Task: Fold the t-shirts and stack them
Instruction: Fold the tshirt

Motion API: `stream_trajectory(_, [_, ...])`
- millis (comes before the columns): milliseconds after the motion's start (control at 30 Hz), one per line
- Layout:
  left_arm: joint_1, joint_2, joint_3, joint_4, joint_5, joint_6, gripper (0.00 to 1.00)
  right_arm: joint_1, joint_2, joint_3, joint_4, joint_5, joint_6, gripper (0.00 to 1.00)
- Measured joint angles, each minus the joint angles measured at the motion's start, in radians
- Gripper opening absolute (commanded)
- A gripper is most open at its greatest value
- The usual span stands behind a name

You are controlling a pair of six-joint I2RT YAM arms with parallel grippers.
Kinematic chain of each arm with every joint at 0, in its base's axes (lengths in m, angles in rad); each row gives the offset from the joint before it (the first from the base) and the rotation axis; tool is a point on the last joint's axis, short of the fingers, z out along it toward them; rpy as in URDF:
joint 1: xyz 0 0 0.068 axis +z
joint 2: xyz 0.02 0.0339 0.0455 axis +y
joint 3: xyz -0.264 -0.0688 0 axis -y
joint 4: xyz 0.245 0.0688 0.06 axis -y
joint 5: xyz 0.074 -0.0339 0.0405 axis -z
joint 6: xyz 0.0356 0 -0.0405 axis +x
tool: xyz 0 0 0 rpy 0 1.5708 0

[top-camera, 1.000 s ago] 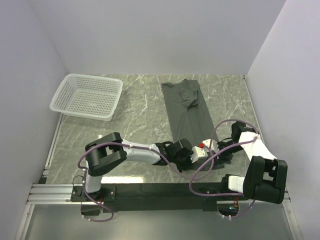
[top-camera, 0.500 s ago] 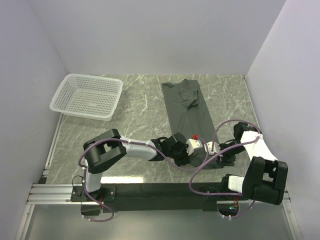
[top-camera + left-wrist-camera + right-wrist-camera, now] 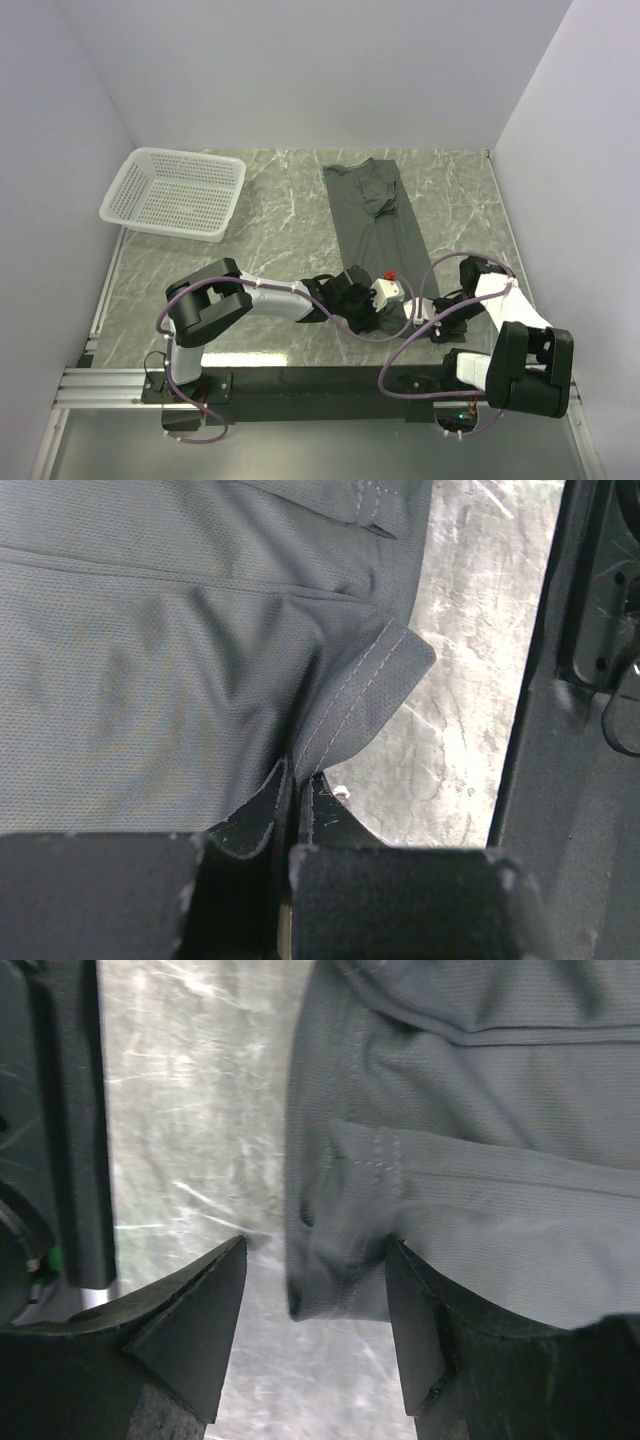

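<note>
The dark grey-green t-shirt (image 3: 375,225) lies folded into a long strip running from the back of the table toward me. My left gripper (image 3: 368,318) is at its near left corner. In the left wrist view my left gripper (image 3: 297,780) is shut on the stitched hem of the t-shirt (image 3: 150,660), which bunches up into the jaws. My right gripper (image 3: 427,317) is at the near right corner. In the right wrist view my right gripper (image 3: 315,1250) is open, and the corner of the t-shirt (image 3: 480,1140) lies between its fingers (image 3: 190,1320) on the marble.
A white mesh basket (image 3: 175,192) stands at the back left. The black base rail (image 3: 320,380) runs along the near edge, close behind both grippers. White walls close the table on three sides.
My left gripper shifted slightly left and back at the near hem. My right arm swung down and in toward the shirt's near right corner.
</note>
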Motion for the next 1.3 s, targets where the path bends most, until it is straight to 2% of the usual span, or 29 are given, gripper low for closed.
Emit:
stream_trajectory(233, [0.0,0.0,-0.003,0.0,0.016,-0.016,0.01,0.087,-0.088,-0.045,0.088,0.044,0.097,0.59])
stream_trajectory(333, [0.0,-0.003,-0.01,0.003,0.026,-0.023,0.01,0.1,-0.104,-0.058,0.095,0.053,0.132,0.5])
stream_trajectory(433, [0.0,-0.006,-0.013,0.004,0.033,-0.023,0.01,0.106,-0.103,-0.06,0.1,0.062,0.163,0.3])
stream_trajectory(467, [0.0,-0.007,-0.014,0.004,0.034,-0.023,0.01,0.106,-0.103,-0.06,0.104,0.061,0.167,0.14])
stream_trajectory(567, [0.0,-0.008,-0.014,0.003,0.034,-0.023,0.01,0.109,-0.104,-0.061,0.145,0.055,0.178,0.0])
stream_trajectory(800, [0.0,-0.011,-0.014,-0.005,0.051,-0.023,0.01,0.096,-0.111,-0.053,0.168,0.01,0.188,0.0])
stream_trajectory(1067, [0.016,-0.037,-0.005,-0.045,0.147,-0.014,0.01,0.033,-0.04,0.113,-0.041,-0.098,0.099,0.0])
stream_trajectory(1300, [0.061,-0.045,-0.002,-0.061,0.251,-0.016,0.01,0.023,-0.022,0.162,-0.156,-0.177,0.056,0.0])
